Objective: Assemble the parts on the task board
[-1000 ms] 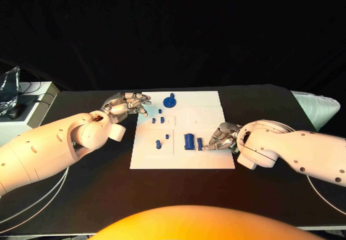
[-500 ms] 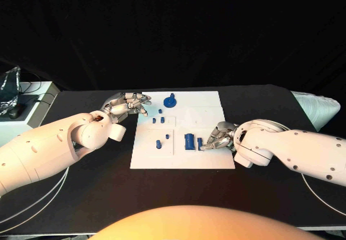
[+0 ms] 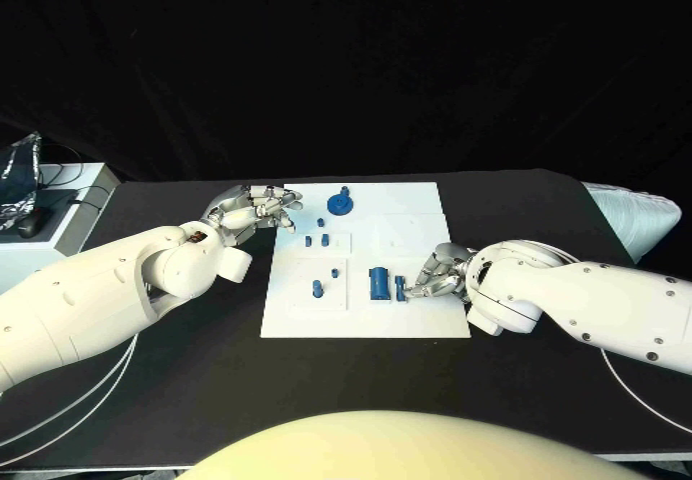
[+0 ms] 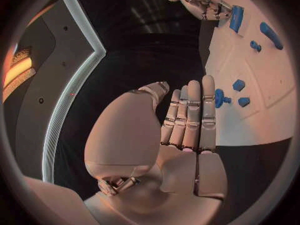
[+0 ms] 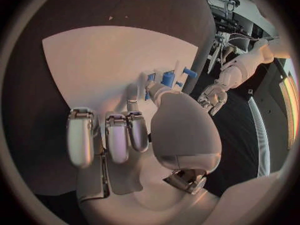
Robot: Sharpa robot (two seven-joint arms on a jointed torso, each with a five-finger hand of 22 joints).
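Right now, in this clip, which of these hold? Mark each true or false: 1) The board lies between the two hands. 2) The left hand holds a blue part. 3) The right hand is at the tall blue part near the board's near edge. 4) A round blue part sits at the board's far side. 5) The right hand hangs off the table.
1) True: the board lies between the left hand and the right hand.
2) False: it holds nothing, fingers straight beside the board.
3) True: its fingers are at the tall part.
4) True: the round part sits there.
5) False: it is over the board.
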